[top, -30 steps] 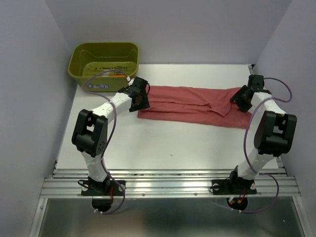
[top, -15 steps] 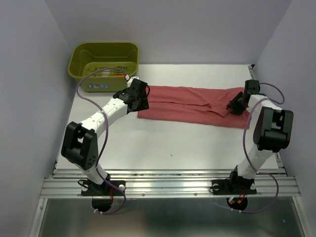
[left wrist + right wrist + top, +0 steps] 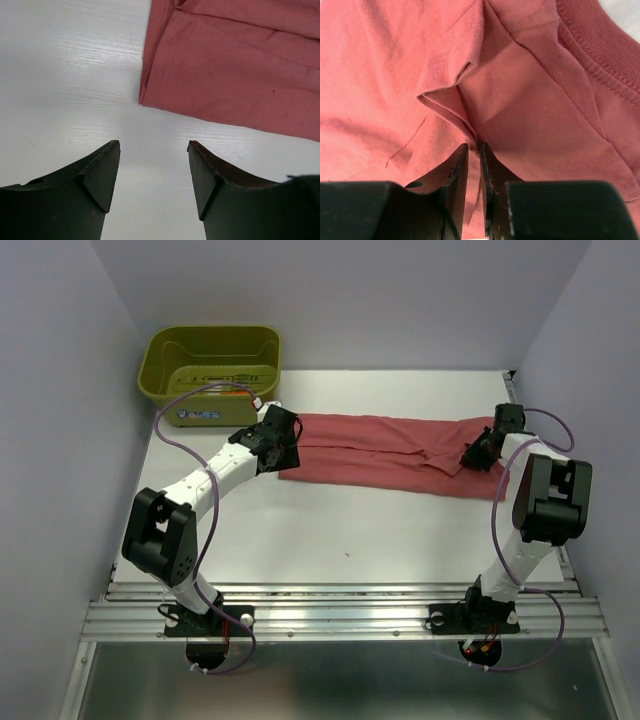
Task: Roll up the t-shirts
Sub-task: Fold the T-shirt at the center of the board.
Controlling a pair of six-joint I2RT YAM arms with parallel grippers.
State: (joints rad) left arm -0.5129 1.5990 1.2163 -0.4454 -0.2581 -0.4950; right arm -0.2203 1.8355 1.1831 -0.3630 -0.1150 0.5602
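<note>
The left tool (image 3: 153, 146) is spread wide, its two dark fingers (image 3: 102, 172) well apart with nothing between them. It hangs low over the bare white worktop (image 3: 350, 530), just short of the shirt (image 3: 380, 455), pointing at the near corner of the shirt's hem end. Cloth and fingers are apart, with a strip of worktop showing between them.

The right tool (image 3: 473, 146) is pressed almost together at the shirt's other end. Only a thin slit is left between its fingers (image 3: 456, 170), and a raised fold (image 3: 447, 107) of the rose-red cloth runs down into that slit, so the tool is pinching the shirt there. The ribbed collar (image 3: 592, 52) lies just beside the fold, on the side away from the hem.

The shirt itself lies flat on the worktop as a long, narrow band, folded lengthwise, stretching from one arm to the other. Its hem end is squared off and its collar end is more rumpled, with a few creases around the pinched fold.

Beyond the shirt's hem end, in the far corner on the left arm's side, stands an olive-green basket (image 3: 160, 390), apart from the cloth
</note>
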